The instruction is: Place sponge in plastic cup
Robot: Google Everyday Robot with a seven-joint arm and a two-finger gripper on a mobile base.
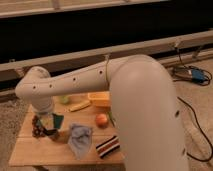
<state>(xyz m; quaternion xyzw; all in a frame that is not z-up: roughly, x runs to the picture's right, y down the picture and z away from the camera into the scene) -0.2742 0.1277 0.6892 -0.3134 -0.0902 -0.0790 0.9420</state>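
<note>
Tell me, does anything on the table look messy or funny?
Mostly the bluish cloth: it lies crumpled in a heap near the front of the wooden table, not folded. The striped thing beside it sits right at the front edge. The gripper is low over the table's left side.

The wooden tabletop [30,155] stands on a speckled floor [10,117]. Along its back edge lie a small green thing [64,99], a long yellow piece [79,105] and a yellow open container. An orange ball [102,120] sits nearer the middle. Towards the front lie a crumpled blue-grey cloth [80,139] and a striped item [107,146]. The pincer [47,126] hangs low over the left end.
</note>
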